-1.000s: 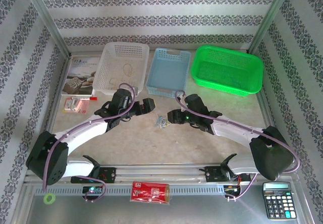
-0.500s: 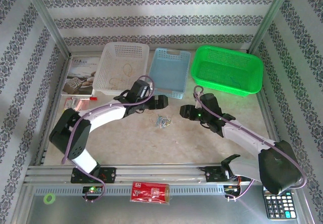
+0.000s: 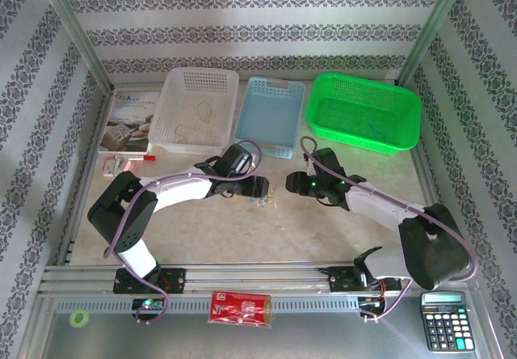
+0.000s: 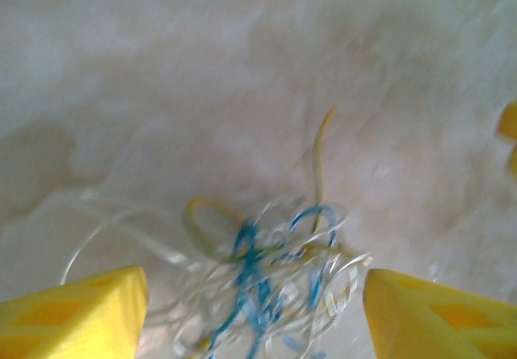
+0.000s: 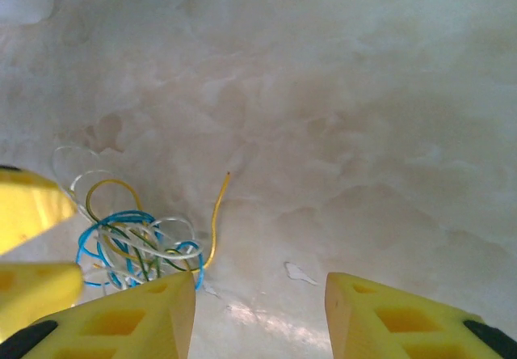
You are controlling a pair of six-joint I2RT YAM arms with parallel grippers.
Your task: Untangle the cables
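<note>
Some cables were already separated; the rest [image 4: 250, 254] lay in one knot on the table [image 4: 242, 68], between the spread fingers of the left gripper [image 4: 254, 294], not pinched. The right gripper [image 5: 260, 290] stood open and empty, the knot just left of it. Its wrist view separated yellow, white and blue strands sharply; the overhead view gave only a speck.

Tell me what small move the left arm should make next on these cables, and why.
Probably close the left gripper on the cables. It is open and straddles the tangle, while the right gripper sits open just beside it, holding nothing.
</note>
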